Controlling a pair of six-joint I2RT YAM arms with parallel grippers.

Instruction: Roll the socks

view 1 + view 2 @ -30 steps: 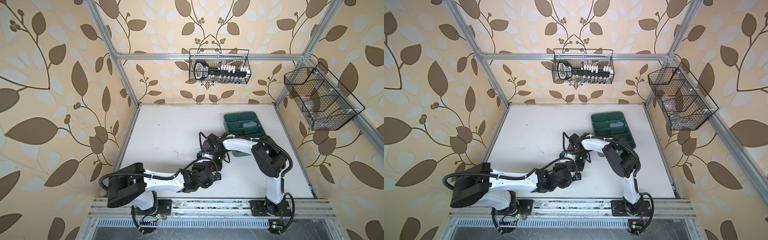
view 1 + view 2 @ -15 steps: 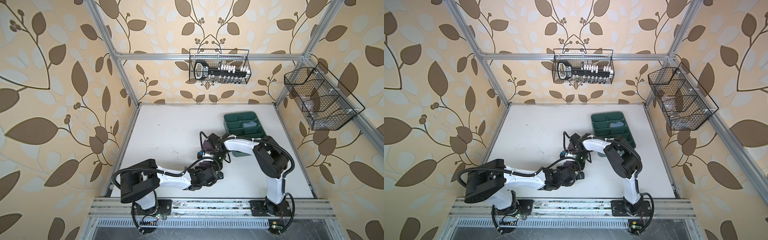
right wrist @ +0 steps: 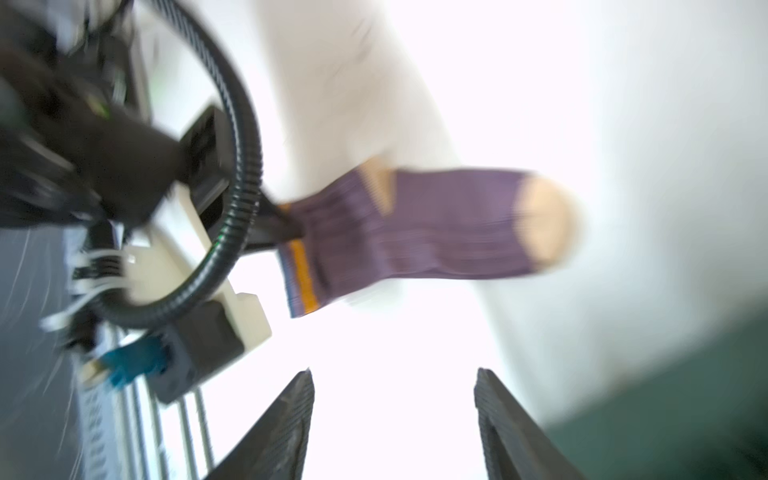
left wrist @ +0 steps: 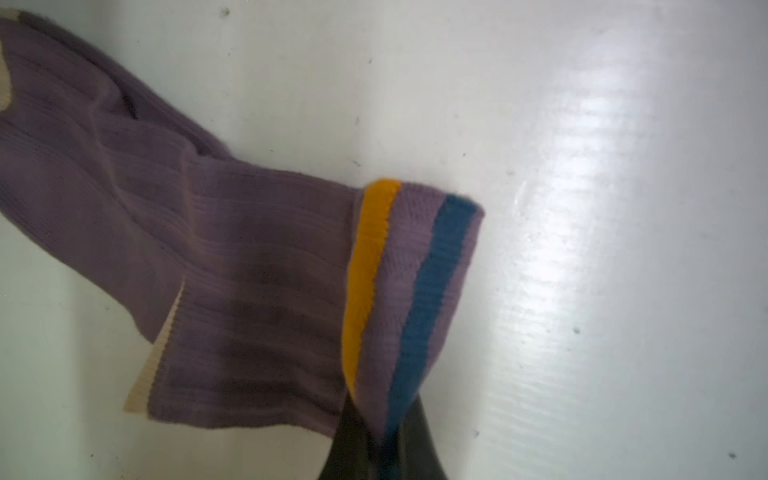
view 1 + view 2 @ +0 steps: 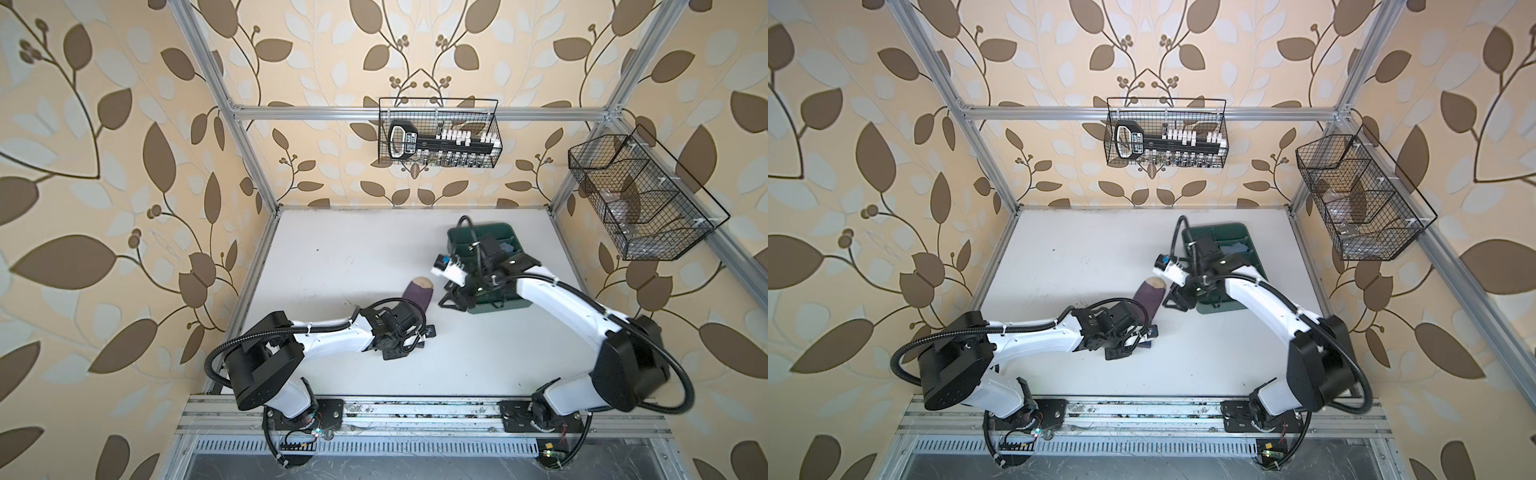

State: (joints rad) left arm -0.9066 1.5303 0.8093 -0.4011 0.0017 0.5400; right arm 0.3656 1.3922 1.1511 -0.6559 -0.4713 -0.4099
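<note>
Left pincer (image 4: 382,440) pinched tight on the striped cuff of the purple sock (image 4: 249,270) — its foot trails away across the surface (image 4: 602,166). Right pincer (image 3: 395,374) stands wide, empty — the sock lies ahead of it.

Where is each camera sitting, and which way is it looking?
Both top views: up high, looking down on the white table, left gripper, right gripper, purple ribbed sock and green plastic tray.
Left wrist: on the left arm, facing down at the sock; the left gripper pinches its striped cuff.
Right wrist: on the right arm, blurry, facing the sock; the open right gripper shows.
Shared: every view shows the sock.
</note>
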